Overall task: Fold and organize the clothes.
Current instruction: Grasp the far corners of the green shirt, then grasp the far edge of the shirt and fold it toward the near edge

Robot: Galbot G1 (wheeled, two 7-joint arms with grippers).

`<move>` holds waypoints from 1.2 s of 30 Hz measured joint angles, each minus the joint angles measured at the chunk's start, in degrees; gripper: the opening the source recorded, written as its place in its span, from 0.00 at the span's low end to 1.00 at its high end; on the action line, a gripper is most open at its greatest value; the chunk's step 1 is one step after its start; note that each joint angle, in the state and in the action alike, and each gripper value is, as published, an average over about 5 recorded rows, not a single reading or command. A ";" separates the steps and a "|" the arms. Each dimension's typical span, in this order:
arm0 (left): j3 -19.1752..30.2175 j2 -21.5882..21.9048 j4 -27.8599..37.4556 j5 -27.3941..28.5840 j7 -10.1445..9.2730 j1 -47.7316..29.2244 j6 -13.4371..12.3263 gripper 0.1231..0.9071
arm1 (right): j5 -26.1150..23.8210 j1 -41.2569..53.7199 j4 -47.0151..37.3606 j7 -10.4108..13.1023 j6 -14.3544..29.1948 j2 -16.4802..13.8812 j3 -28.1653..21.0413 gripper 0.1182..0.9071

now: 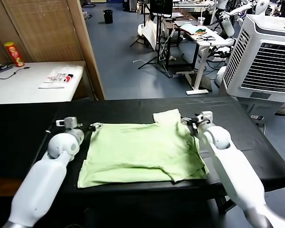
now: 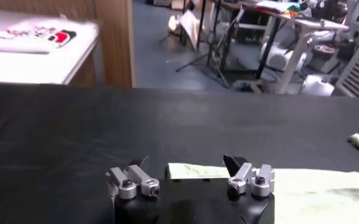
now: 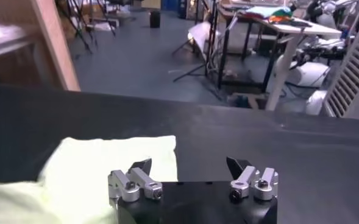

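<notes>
Lime-green shirt (image 1: 142, 152) flat on black table (image 1: 33, 128), left gripper (image 1: 91, 127) and right gripper (image 1: 189, 120) at its far corners, jaws spread wide, empty.

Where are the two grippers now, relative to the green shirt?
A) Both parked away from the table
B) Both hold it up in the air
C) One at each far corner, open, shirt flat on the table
C: the left gripper and right gripper stand open at the far corners of the shirt, which lies flat on the black table.

Pale lime-green shirt (image 1: 142, 152): lies flat on the black bench (image 1: 28, 128), partly folded into a rough rectangle, one sleeve sticking out at the far right corner, edges slightly rumpled.
</notes>
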 joint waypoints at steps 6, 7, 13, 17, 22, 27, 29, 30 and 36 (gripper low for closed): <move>0.63 -0.84 3.35 0.07 1.14 -1.34 0.20 0.86 | 0.33 2.34 -4.31 -0.93 -0.81 2.28 -0.16 0.83; 0.66 -0.90 3.72 0.08 1.32 -1.40 0.17 0.86 | 0.51 2.47 -4.77 -1.06 -1.00 2.65 -0.05 0.80; 0.65 -0.79 4.61 0.10 2.33 -1.35 0.02 0.63 | 1.81 2.13 -5.50 -0.94 -2.50 4.20 0.57 0.45; 0.62 -0.74 4.54 0.04 2.91 -1.12 0.00 0.37 | 1.71 1.36 -4.98 -0.82 -2.27 4.54 0.71 0.16; 0.66 -0.86 4.12 0.02 3.69 -1.03 -0.42 0.05 | 1.15 0.20 -3.96 -1.20 0.70 4.29 0.74 0.01; 0.11 -1.20 3.70 2.13 4.16 -0.93 -1.66 0.01 | 2.19 -1.27 -1.97 -1.97 5.92 3.12 1.55 0.01; -0.60 -1.20 2.80 3.70 4.52 -0.49 -1.87 0.01 | 2.93 -2.17 -0.16 -2.46 7.34 2.31 2.08 0.01; -1.02 -1.10 2.10 4.34 4.67 -0.16 -1.95 0.01 | 3.21 -2.75 1.03 -2.83 7.77 1.81 2.32 0.01; -3.34 0.74 -4.82 5.03 4.48 3.21 -2.06 0.01 | 4.81 -7.88 10.84 -5.09 7.40 -2.70 3.91 0.01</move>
